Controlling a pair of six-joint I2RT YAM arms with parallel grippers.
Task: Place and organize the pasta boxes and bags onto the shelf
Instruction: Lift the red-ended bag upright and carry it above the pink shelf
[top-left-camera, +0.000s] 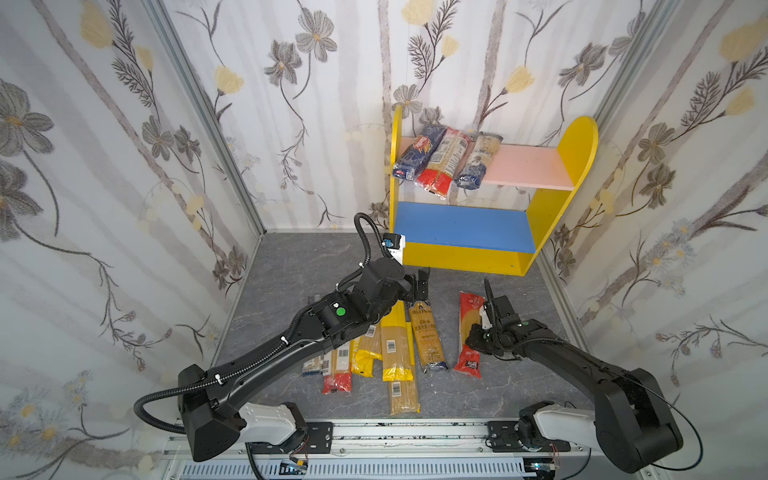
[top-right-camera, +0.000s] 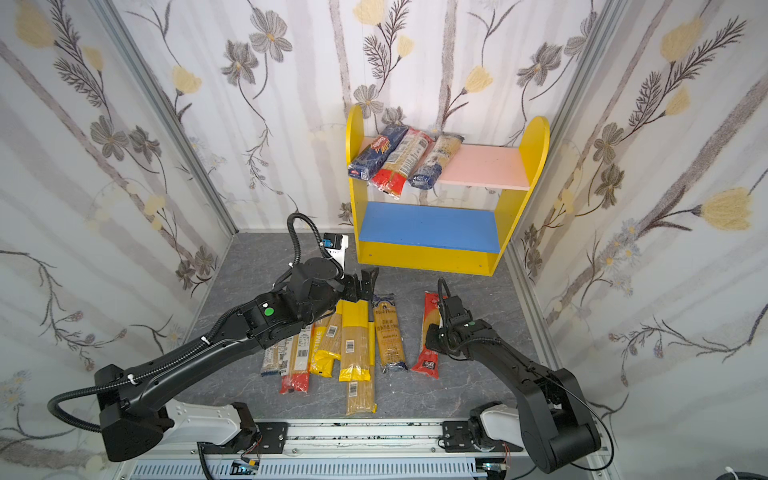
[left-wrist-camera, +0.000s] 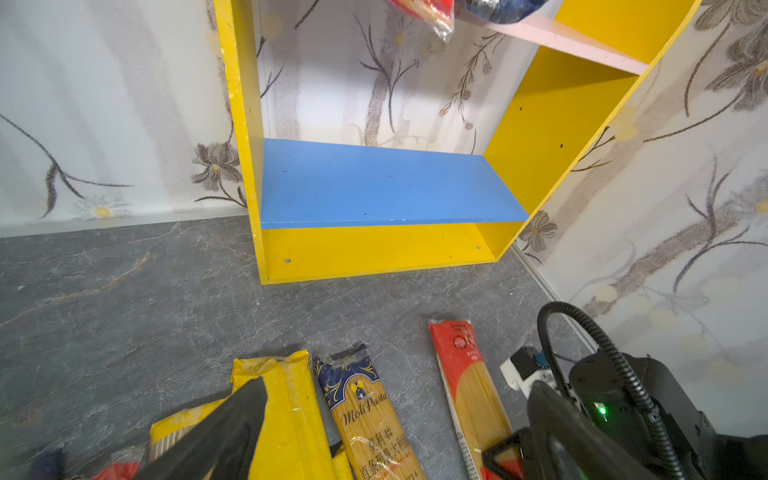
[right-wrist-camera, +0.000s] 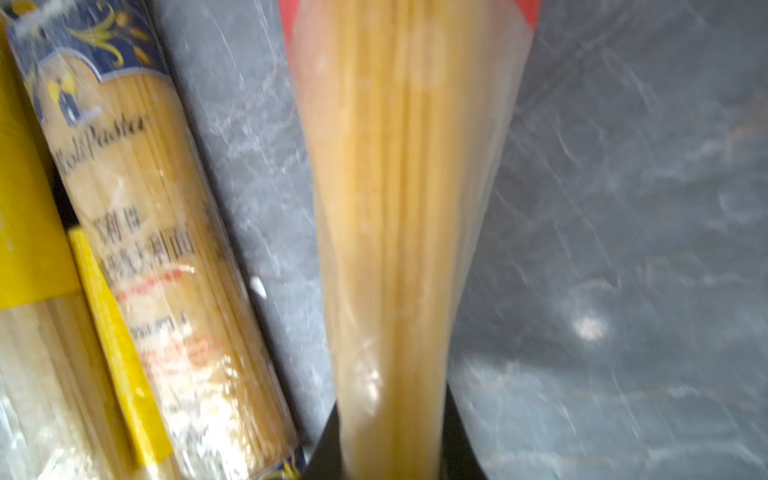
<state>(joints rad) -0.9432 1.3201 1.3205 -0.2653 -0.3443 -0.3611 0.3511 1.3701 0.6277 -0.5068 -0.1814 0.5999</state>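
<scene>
**Right gripper clamped on a red-ended spaghetti packet; left gripper spread wide**

Right gripper (top-left-camera: 476, 334) has its two dark fingers (right-wrist-camera: 459, 440) pressed against either side of the red-ended packet (top-left-camera: 466, 316), near the middle of its length. The clear wrap narrows where they pinch. Whether the packet rests on the surface or is lifted cannot be told.

Just beside it, apart by a strip of bare surface, lies the Moli Pasta packet (top-left-camera: 428, 332). Beyond that is a loose heap of packets (top-left-camera: 397, 349) with yellow and red ends, some overlapping. The left gripper (top-left-camera: 419, 284) hangs over the far end of this heap, jaws wide apart and holding nothing.

Behind them the shelf (top-left-camera: 577, 141) stands against the back wall. Three packets (top-left-camera: 442, 162) lie side by side on the left part of its pink upper board (top-left-camera: 528, 166), their near ends overhanging the edge. Its blue lower board (top-left-camera: 461, 226) is bare.

All of this sits on a grey marbled tabletop (top-left-camera: 291, 257). Floral wallpaper (top-left-camera: 124, 145) closes it in on three sides, and a metal rail (top-left-camera: 395, 436) runs along the front.
</scene>
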